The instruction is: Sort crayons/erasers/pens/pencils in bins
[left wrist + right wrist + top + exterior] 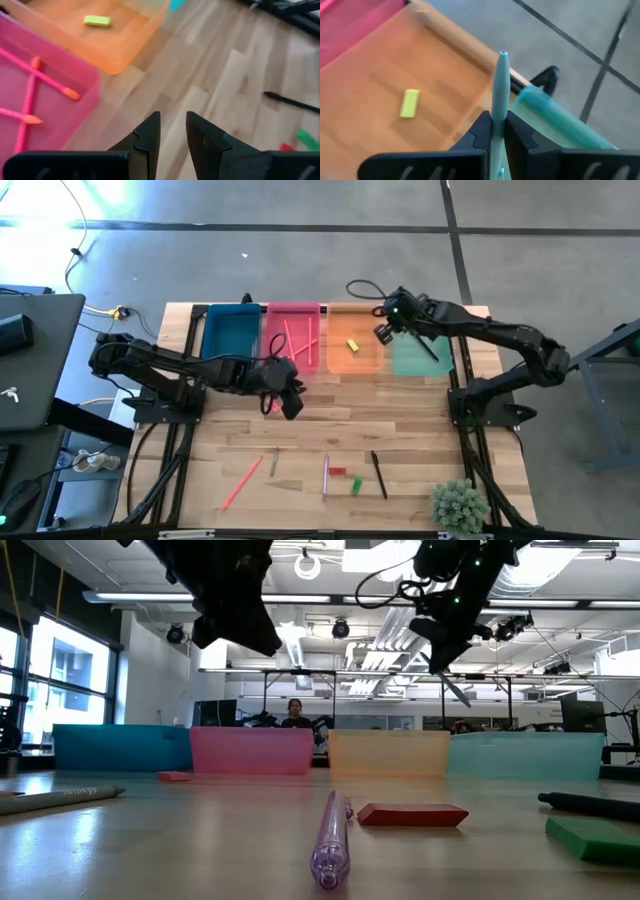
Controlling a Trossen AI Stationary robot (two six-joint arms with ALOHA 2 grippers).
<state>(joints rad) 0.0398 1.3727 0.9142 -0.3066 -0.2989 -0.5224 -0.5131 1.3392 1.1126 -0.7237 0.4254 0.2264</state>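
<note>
Teal pen [499, 95] — no readable label — pinched in right claw [498, 131].

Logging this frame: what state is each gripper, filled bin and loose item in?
left gripper: open, empty.
right gripper: shut on a pen, raised.
pink bin: holds pencils.
orange bin: holds yellow eraser.
red eraser: lying on table, unsorted.
green eraser: lying on table, unsorted.
black pen: lying on table, unsorted.
</note>
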